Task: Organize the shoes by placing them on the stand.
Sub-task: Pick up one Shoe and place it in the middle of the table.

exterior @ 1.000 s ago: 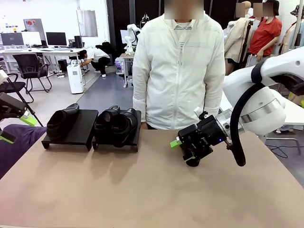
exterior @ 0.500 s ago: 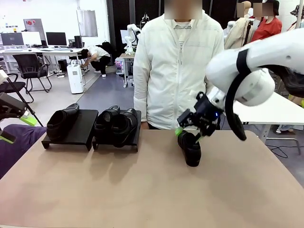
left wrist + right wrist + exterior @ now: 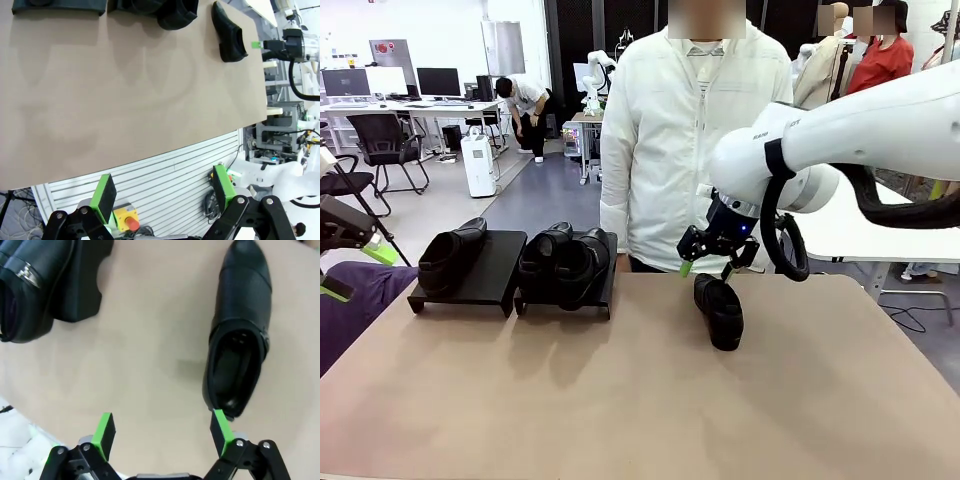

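Right wrist view shows the loose shoe point(image 3: 240, 340) opening-up, heel beside one green pad point(image 3: 220, 430). Right gripper point(image 3: 705, 262) wide open, holding nothing, above its far end. Left gripper point(image 3: 165, 192) wide open, off the table point(image 3: 620, 400). Left stand point(image 3: 470, 275) carries one shoe, right stand point(image 3: 605, 285) two. Near tabletop open.

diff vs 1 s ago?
The right gripper swung toward the far edge, jaws open, uncovering the loose shoe lying on the table. Nothing gripped or released. Left gripper, both stands and their three shoes unchanged.
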Robot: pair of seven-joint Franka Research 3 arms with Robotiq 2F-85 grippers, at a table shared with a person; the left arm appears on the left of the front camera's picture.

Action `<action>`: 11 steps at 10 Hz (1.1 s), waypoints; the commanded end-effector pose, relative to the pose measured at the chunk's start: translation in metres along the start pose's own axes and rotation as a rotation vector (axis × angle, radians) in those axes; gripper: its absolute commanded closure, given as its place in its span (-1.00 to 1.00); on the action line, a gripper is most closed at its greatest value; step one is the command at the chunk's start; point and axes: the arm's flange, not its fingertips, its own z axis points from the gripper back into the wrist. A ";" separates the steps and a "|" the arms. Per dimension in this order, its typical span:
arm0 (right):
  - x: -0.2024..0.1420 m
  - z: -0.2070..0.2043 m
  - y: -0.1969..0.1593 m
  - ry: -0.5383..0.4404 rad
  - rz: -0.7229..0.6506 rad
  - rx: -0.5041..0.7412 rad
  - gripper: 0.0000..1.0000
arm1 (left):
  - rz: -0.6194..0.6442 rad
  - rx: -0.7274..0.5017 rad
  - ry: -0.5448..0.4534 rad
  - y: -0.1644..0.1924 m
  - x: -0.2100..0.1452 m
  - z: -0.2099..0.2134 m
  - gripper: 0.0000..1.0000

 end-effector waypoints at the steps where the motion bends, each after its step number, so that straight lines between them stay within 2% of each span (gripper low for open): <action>1: 0.002 -0.008 0.004 -0.009 0.009 0.001 -1.00 | 0.001 -0.002 -0.003 0.000 0.000 0.001 -1.00; 3: 0.013 -0.039 0.002 0.011 0.029 -0.050 -1.00 | 0.001 -0.002 -0.003 0.000 0.000 0.001 -1.00; 4: 0.018 -0.053 0.000 -0.011 0.033 -0.060 -1.00 | 0.001 -0.002 -0.003 0.000 0.000 0.001 -1.00; 5: 0.025 -0.067 -0.006 -0.034 -0.004 -0.128 -1.00 | 0.001 -0.002 -0.003 0.000 0.000 0.001 -1.00; 6: 0.030 -0.082 -0.011 -0.013 -0.015 -0.149 -1.00 | 0.001 -0.002 -0.003 0.000 0.000 0.001 -1.00; 8: 0.035 -0.096 -0.017 0.028 -0.025 -0.154 -1.00 | 0.001 -0.002 -0.003 0.000 0.000 0.001 -1.00; 11: 0.034 -0.102 -0.019 0.035 -0.050 -0.170 -1.00 | 0.001 -0.002 -0.003 0.000 0.000 0.001 -1.00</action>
